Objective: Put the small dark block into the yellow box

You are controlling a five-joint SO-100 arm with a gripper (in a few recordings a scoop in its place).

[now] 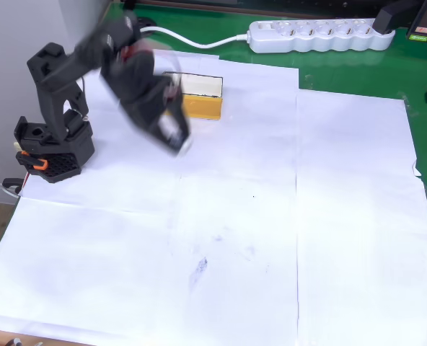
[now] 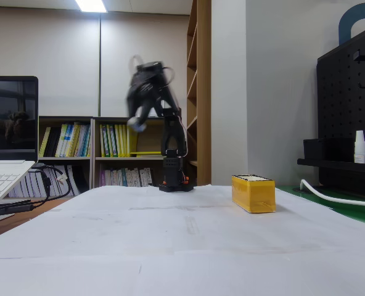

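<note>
White paper sheets (image 1: 271, 216) are covering the surface, with green matting (image 1: 358, 68) showing along the far edge in the overhead view and a white power strip (image 1: 318, 34) lying there. In the fixed view, bookshelves (image 2: 108, 151) are lining the back wall and a laptop (image 2: 7, 142) is sitting at the left edge.

The black arm (image 1: 58, 108) is standing on its base near the left of the paper in the overhead view, blurred with motion. Its tool (image 1: 174, 137) is hanging in the air just in front of the yellow box (image 1: 199, 97), partly covering the box's left end from above; in the fixed view the tool (image 2: 136, 123) is riding high, well above the surface. It is too smeared to tell whether its jaws are spread or pressed together.

The yellow box is resting on the paper, right of the arm's base in the fixed view (image 2: 253, 192). The small dark block is not something I can make out.
</note>
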